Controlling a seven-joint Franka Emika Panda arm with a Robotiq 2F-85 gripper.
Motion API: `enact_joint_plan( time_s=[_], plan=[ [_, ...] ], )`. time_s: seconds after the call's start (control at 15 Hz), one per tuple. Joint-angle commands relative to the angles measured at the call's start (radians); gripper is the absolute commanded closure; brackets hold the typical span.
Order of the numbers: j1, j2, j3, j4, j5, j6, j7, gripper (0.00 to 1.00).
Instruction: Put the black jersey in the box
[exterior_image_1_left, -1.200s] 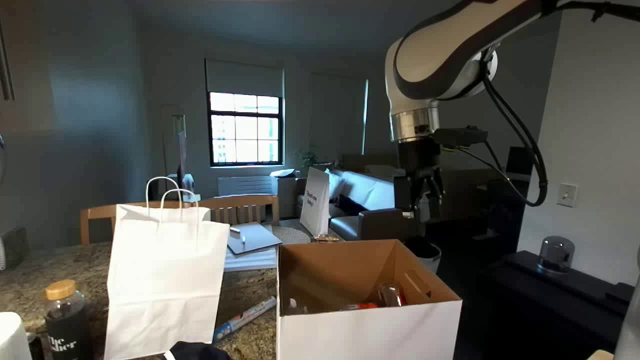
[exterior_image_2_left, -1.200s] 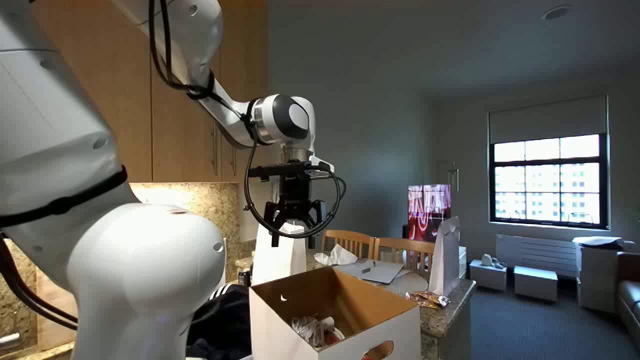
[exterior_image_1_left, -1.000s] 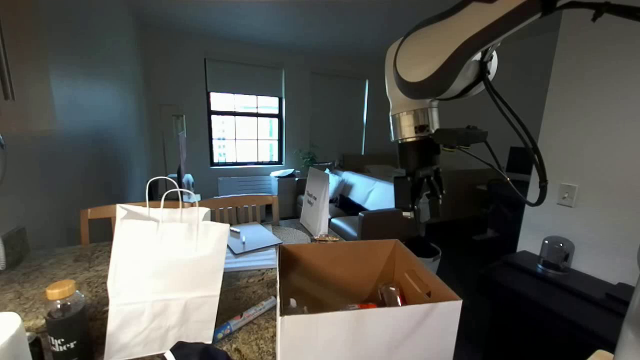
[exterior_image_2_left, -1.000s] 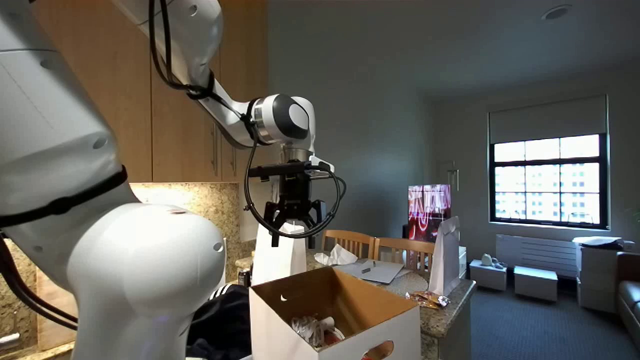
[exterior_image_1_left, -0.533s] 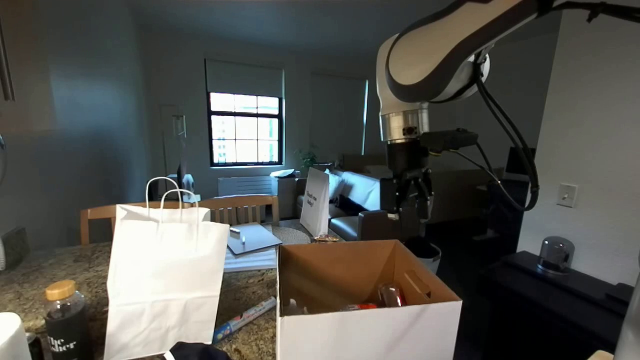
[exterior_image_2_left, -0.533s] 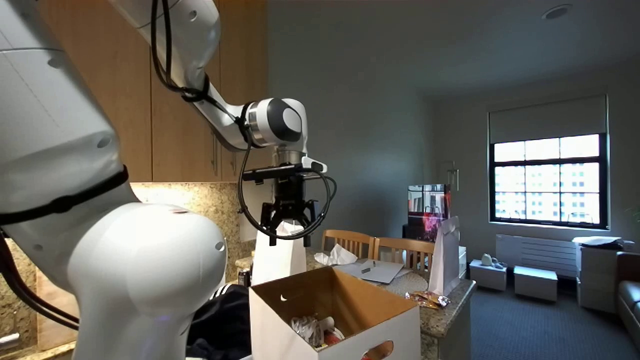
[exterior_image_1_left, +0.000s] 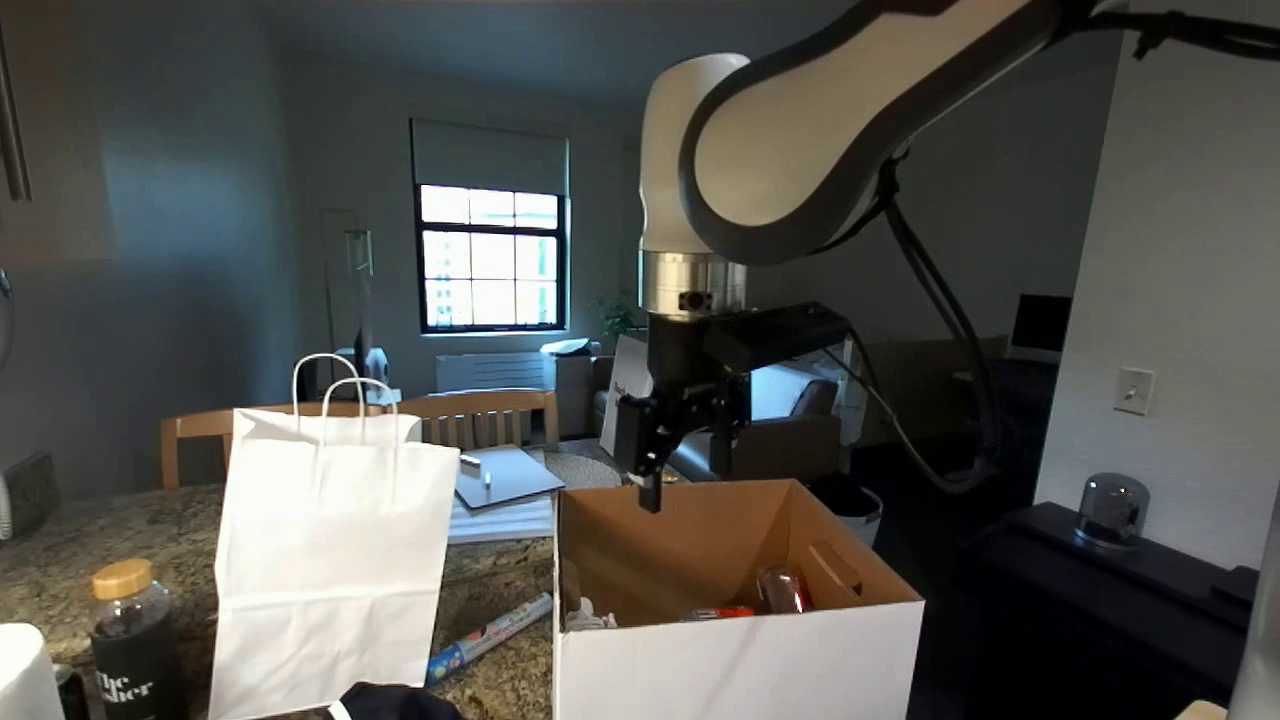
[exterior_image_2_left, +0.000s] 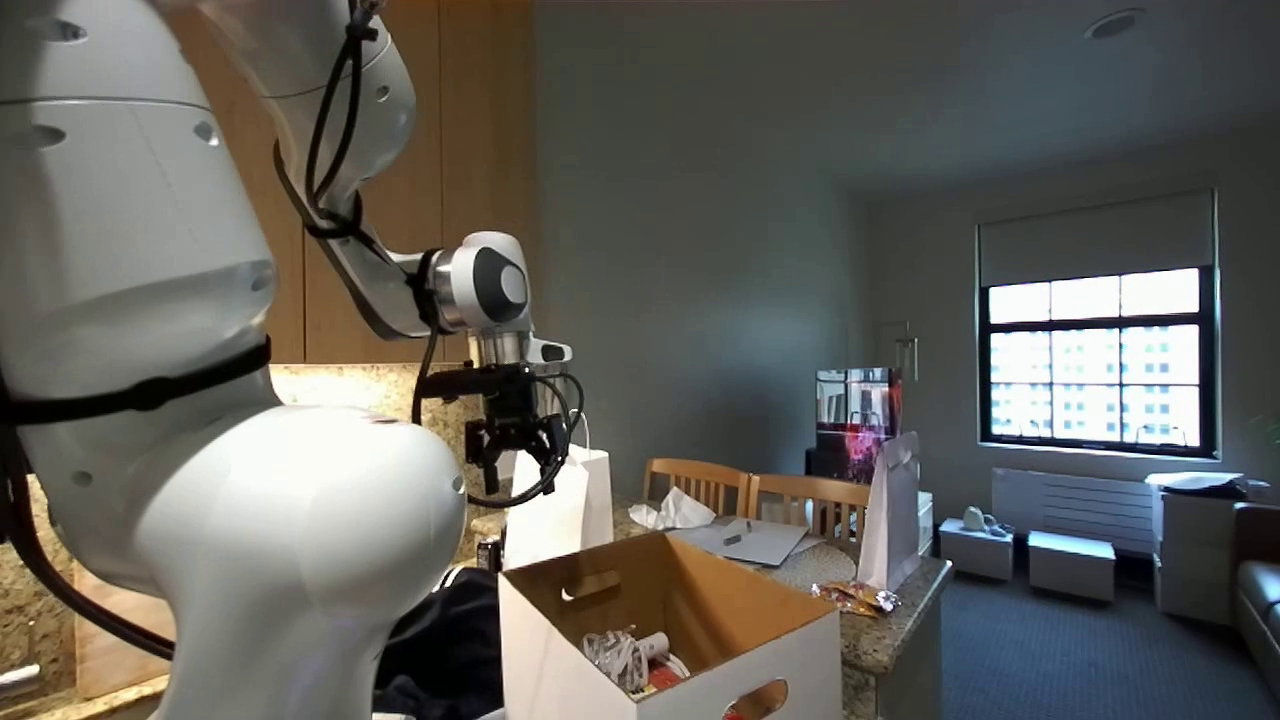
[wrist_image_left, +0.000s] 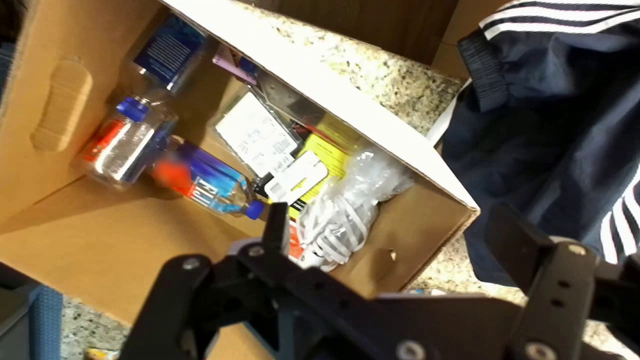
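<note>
The black jersey (wrist_image_left: 550, 125) lies crumpled on the counter beside the box, its white stripes showing at the right of the wrist view. In the exterior views it shows only partly, as dark fabric (exterior_image_2_left: 450, 640) low in the frame (exterior_image_1_left: 395, 703) and between the arm and the box. The box (exterior_image_1_left: 735, 670) stands open on the counter; its white side (exterior_image_2_left: 565, 660) and brown inside (wrist_image_left: 150, 240) also show. It holds bottles, packets and a bundled white cable. My gripper (exterior_image_1_left: 686, 478) is open and empty above the box's edge (exterior_image_2_left: 520, 485), fingers wide apart (wrist_image_left: 392, 225).
A white paper bag (exterior_image_1_left: 335, 560) with handles stands close to the box and also shows behind it (exterior_image_2_left: 560, 510). A bottle with a wooden lid (exterior_image_1_left: 130, 640) and a colourful tube (exterior_image_1_left: 490, 635) are on the counter. Another bag (exterior_image_2_left: 890, 515) stands at the counter's far end.
My arm and open gripper have moved left in both exterior views and come down somewhat, and the wrist has turned a little. The box, bag and jersey have not moved.
</note>
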Motion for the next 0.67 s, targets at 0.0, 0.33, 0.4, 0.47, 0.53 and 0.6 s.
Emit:
enact_joint_plan(
  time_s=[0.0,0.33,0.4,0.47,0.53,0.6],
  plan=[
    [0.012,0.014,0.002,0.002,-0.001,0.005,0.005,0.00],
    [0.015,0.060,0.029,0.032,-0.034,0.013,0.027,0.00],
    [0.021,0.096,0.050,0.058,-0.048,0.012,0.031,0.00],
    [0.032,0.149,0.081,0.100,-0.075,-0.003,0.032,0.00],
    [0.037,0.188,0.111,0.131,-0.110,-0.003,0.048,0.00],
    [0.053,0.236,0.138,0.173,-0.135,-0.008,0.045,0.00]
  ],
)
